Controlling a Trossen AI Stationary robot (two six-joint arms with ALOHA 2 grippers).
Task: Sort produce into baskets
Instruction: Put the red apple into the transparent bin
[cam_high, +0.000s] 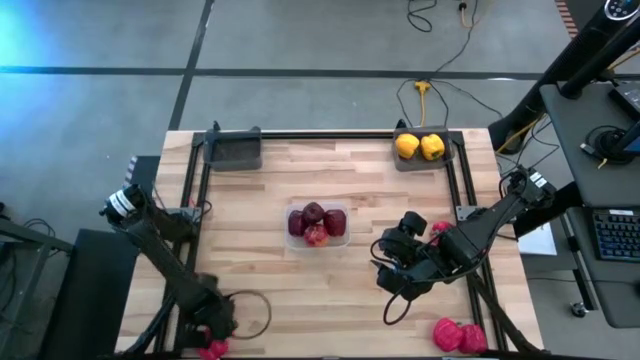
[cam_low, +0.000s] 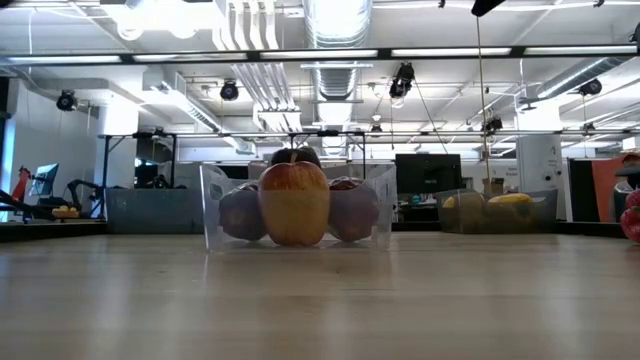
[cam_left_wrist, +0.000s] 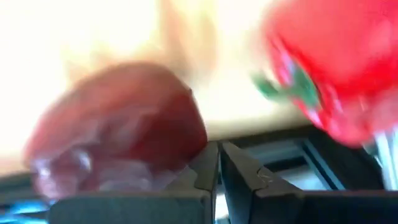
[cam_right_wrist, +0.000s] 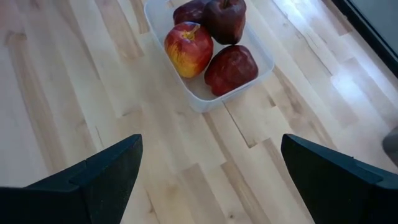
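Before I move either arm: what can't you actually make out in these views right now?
- Left gripper: in the high view the arm hides its fingers; the left wrist view is blurred, fingers seemingly together.
- Dark red apple and red pepper there: blur hides any contact.
- Red peppers: partly cut off by the high view's edge, count unclear.
- Left grey tray: contents too dark to tell.
- Right gripper is open, empty.

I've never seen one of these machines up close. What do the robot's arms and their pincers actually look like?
Both arms are dark, nearly black, built of jointed segments with black cables looping alongside. The left arm has a pale, whitish collar at its elbow. The right gripper ends in two flat, dark, wedge-shaped fingers; the left gripper has blocky black ones.
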